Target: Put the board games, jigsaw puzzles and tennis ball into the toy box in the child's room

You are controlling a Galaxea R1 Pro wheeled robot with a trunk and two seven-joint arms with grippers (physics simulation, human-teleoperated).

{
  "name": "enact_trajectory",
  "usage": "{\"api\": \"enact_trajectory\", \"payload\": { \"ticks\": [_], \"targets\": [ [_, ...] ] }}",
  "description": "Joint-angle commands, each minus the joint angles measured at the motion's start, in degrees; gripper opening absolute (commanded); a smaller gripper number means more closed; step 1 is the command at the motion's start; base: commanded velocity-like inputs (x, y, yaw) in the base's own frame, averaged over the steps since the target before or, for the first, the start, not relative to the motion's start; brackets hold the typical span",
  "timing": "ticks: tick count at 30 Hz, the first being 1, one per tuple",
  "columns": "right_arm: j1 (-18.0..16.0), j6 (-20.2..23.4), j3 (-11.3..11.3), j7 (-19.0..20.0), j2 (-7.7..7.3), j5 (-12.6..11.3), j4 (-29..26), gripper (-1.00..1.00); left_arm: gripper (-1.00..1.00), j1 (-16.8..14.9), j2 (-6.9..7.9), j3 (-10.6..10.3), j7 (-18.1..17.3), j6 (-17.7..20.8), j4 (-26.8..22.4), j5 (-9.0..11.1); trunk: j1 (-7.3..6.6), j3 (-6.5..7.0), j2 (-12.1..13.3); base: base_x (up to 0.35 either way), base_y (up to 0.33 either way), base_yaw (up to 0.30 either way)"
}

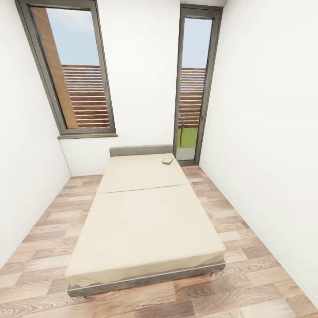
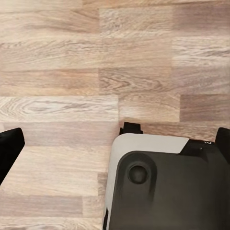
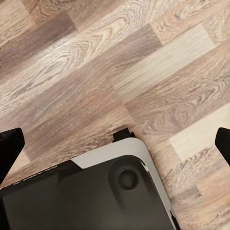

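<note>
A wide low bed (image 1: 145, 216) with a beige mattress and a grey headboard (image 1: 140, 150) fills the middle of the room in the head view. One small green-white board game (image 1: 167, 161) lies flat on the mattress near the headboard, toward the right edge. My left gripper (image 2: 115, 146) hangs open over the wood floor, its black fingertips (image 2: 9, 149) far apart with nothing between them. My right gripper (image 3: 115, 143) is open too, above floor planks, with dark fingertips (image 3: 8, 146) spread wide. The table, toy box, jigsaw puzzles and tennis ball are out of view.
White walls close in on both sides. A tall window (image 1: 75, 75) is at the back left and a narrow glass door (image 1: 194, 88) at the back right. Wood floor (image 1: 247, 247) runs along both sides of the bed. My own base (image 2: 163, 187) shows below each wrist.
</note>
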Motion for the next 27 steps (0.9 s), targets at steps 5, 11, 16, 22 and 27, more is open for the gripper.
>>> {"api": "enact_trajectory", "payload": {
  "ticks": [5,11,16,22,27],
  "targets": [
    [-0.03,-0.3,-0.08,0.11,0.22,-0.17,-0.04,1.0,1.0,-0.05,0.08,0.2,-0.16,-0.26,-0.01,0.42,0.03,-0.12,-0.12,0.0,0.0,0.0],
    [-0.03,-0.38,-0.13,0.01,0.17,-0.31,-0.11,1.0,1.0,-0.05,0.76,0.25,-0.94,-2.07,-0.07,0.53,0.03,-0.13,-0.12,0.0,0.0,0.0],
    [-0.03,-0.52,-0.23,-0.03,-0.06,-0.61,-0.14,1.0,1.0,-0.14,1.58,0.71,-1.94,-2.98,-0.41,0.92,0.03,-0.13,-0.12,0.0,0.0,0.0],
    [-0.03,-0.69,-0.42,0.05,0.02,-0.69,-0.84,1.0,1.0,-0.86,1.74,0.83,-2.46,-1.7,-1.04,0.94,0.03,-0.13,-0.12,0.0,0.0,0.0],
    [-0.1,-1.51,-0.31,0.19,0.11,-0.67,-3.7,1.0,1.0,-1.17,2.12,0.81,-4.17,2.42,-4.58,0.96,0.03,-0.13,-0.12,0.0,0.0,0.0]
  ]
}}
